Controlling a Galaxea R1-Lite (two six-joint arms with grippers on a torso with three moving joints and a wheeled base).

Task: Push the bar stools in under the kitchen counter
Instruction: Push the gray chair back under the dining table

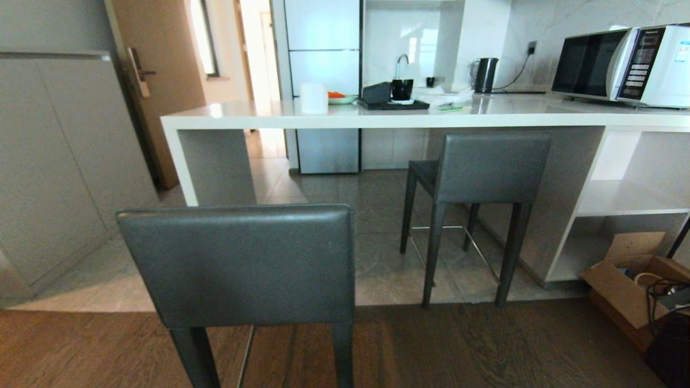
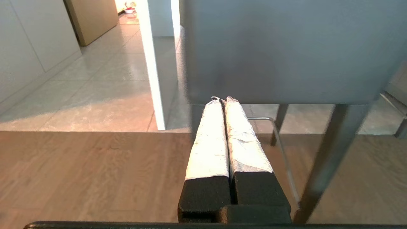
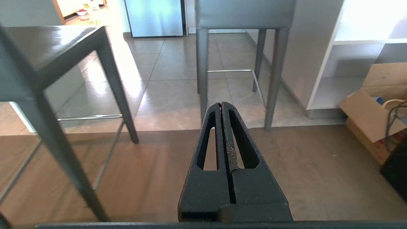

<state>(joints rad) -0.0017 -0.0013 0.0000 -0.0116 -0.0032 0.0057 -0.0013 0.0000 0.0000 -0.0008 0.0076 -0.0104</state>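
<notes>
Cardboard box (image 1: 625,285) beside counter shelf, cables (image 1: 666,293) inside

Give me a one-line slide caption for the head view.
Two dark grey leather-backed bar stools, near and far, stand before the glossy white stone kitchen counter, neither pushed fully under.

No text could be read. The microwave (image 1: 625,64) on the kitchen counter (image 1: 377,116) carried a small brand mark, rows of button labels and a blue sticker, all too small to make out.
</notes>
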